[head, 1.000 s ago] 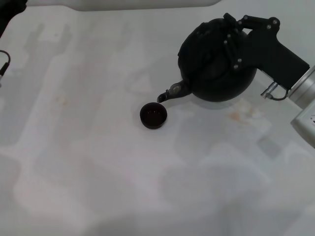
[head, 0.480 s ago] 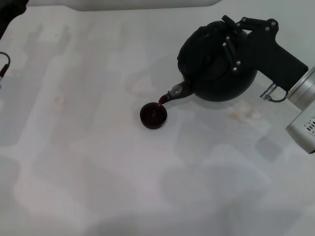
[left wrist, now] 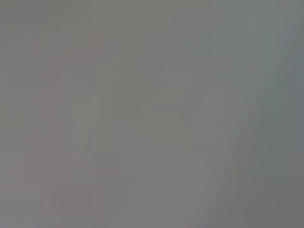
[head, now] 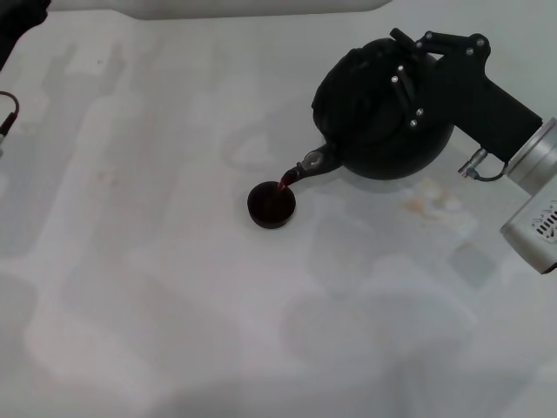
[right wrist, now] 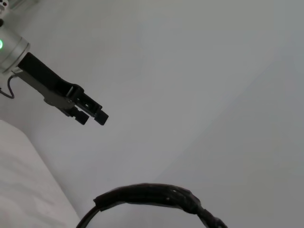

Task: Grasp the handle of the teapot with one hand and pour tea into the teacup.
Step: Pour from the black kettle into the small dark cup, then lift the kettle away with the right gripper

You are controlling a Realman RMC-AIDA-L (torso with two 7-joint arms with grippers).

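Pour was mid-way: right claw [head: 409,74] was clenched on the handle [right wrist: 156,195] with the pot [head: 383,113] lifted and tipped spout-down, a thin reddish-brown stream of tea [head: 284,184] ran from the spout into the cup [head: 271,205], which sat on the bench [head: 157,287] just beside and below the spout tip; what was left, by my read, was topping up, righting the pot and setting it down. Pot was big, round, matte black, cup tiny and dark with liquid showing inside. Left claw [right wrist: 90,114] hung parked well apart from the work, fingers apart, open, how wide I could not tell
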